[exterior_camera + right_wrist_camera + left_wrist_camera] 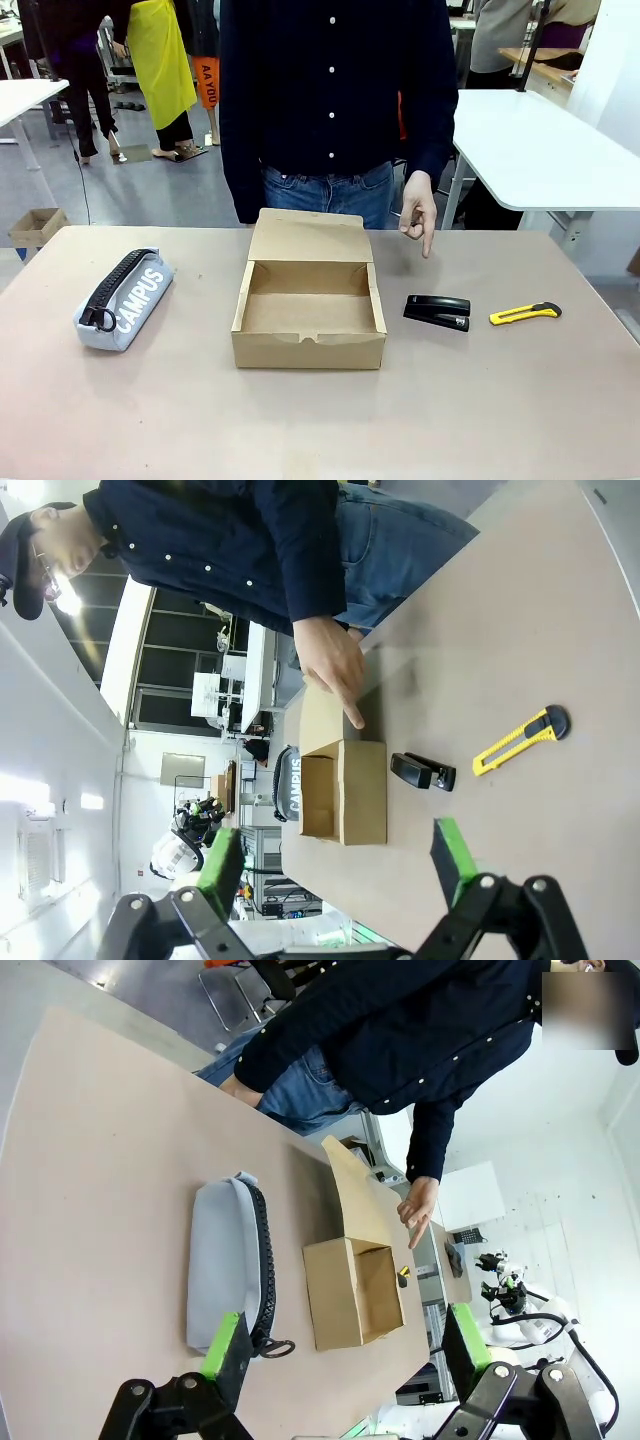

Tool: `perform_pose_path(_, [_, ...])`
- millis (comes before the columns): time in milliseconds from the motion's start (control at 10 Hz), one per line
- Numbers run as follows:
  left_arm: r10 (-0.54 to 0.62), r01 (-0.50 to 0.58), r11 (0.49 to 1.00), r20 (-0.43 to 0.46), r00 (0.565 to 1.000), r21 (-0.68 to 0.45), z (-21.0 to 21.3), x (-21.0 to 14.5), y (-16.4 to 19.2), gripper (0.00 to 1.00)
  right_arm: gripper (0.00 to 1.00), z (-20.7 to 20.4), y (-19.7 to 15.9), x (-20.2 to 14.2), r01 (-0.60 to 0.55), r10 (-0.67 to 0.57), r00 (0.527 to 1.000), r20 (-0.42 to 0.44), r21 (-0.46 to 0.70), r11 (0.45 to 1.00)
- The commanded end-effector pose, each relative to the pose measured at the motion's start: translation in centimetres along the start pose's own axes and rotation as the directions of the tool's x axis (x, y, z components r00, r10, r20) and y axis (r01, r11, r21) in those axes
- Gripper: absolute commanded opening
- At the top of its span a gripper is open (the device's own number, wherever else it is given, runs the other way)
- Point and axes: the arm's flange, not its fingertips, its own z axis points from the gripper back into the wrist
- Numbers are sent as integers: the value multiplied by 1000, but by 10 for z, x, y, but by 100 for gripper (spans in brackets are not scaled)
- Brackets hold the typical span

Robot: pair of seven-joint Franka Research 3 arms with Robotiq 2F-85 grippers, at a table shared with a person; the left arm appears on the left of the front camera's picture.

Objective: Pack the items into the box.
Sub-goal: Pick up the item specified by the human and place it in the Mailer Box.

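Observation:
The brown cardboard box point(309, 318) stands open in the middle of the table, its flap lid raised at the far side; nothing lies inside. A light grey pouch point(125, 298) with a black zipper and white "CAMPUS" lettering lies to its left. On the box's right rests a small black stapler point(437, 311). The person's hand point(417, 212) points a finger down toward the stapler. My left gripper point(340, 1352) is open, raised off to the left of the pouch point(222, 1262) and box point(354, 1292). My right gripper point(335, 853) is open, raised off to the right of the box point(345, 792) and stapler point(422, 771).
A yellow utility knife point(525, 313) lies right of the stapler, near the table's right edge. The person stands at the far side behind the box. Other white tables and a small cardboard box point(36, 225) on the floor are behind. Bare tabletop point(300, 430) spreads in front.

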Motion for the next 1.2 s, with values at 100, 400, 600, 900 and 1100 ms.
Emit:
perform_pose_path(100, [-23, 24, 999, 14, 1000, -25, 0, 2, 0, 100, 100, -24, 17, 1, -155, 145, 981, -128, -73, 985])
perform_pose_path(400, [-23, 24, 999, 14, 1000, -25, 0, 2, 0, 100, 100, -117, 85, -23, -673, 600, 660, -453, 0, 740])
perform_pose_path(600, [-23, 24, 999, 14, 1000, -25, 0, 2, 0, 100, 100, -178, 105, -55, -861, 731, 357, -581, 99, 499])
perform_pose_path(900, [-23, 24, 999, 14, 1000, -25, 0, 2, 0, 100, 100, -239, 113, -99, -888, 780, -148, -607, 429, 165])
perform_pose_path(1100, [-23, 24, 999, 14, 1000, -25, 0, 2, 0, 100, 100, -268, 106, -128, -867, 696, -306, -649, 492, 77])
